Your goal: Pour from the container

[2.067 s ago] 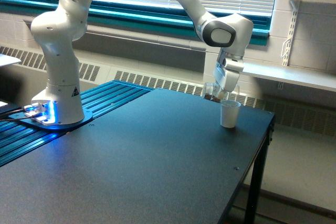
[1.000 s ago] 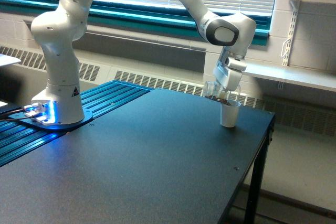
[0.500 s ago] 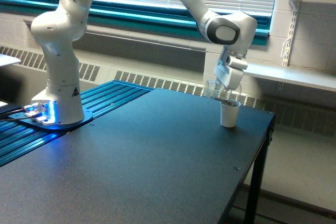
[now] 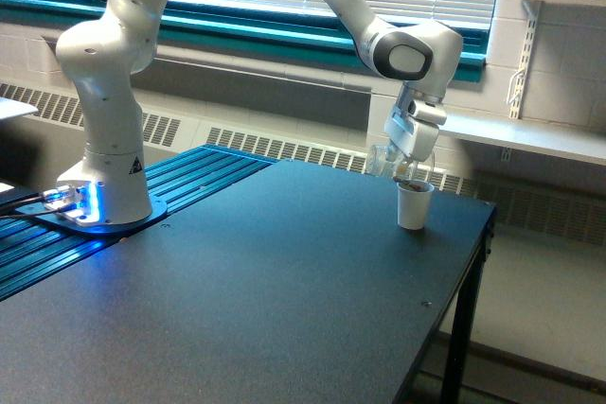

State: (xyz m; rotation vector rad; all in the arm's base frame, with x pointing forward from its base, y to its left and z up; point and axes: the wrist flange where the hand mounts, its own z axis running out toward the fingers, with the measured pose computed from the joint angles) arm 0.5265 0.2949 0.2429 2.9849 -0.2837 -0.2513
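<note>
The container point(image 4: 390, 164) is clamped in my gripper point(image 4: 401, 160), tipped well over on its side, with its mouth hanging just above the rim of the white cup point(image 4: 413, 204). It is clear plastic, hard to pick out against the radiator grille point(image 4: 284, 146) behind it; a small dark smudge near its lower lip looks like the brown grains, but I cannot tell how much is left inside, nor whether anything is falling right now.

The white cup stands upright on the dark table point(image 4: 237, 309), toward the table's two o'clock corner as the exterior view shows it, quite near the far edge. From the cup, my container sits at about eleven o'clock, just above and apart from the rim, not touching it as far as I can see.

I judge I am in the middle of the pour. To do it well I should keep the lip centred over the cup's opening and increase the tilt slowly, so the grains slide out in a thin stream rather than dropping in a clump and bouncing over the rim. I should stay low over the cup without nudging it: it is light paper and would tip or skate toward the table edge.

My base point(image 4: 104, 198) sits well apart at nine o'clock, beside the blue-lit rails point(image 4: 38, 243).
</note>
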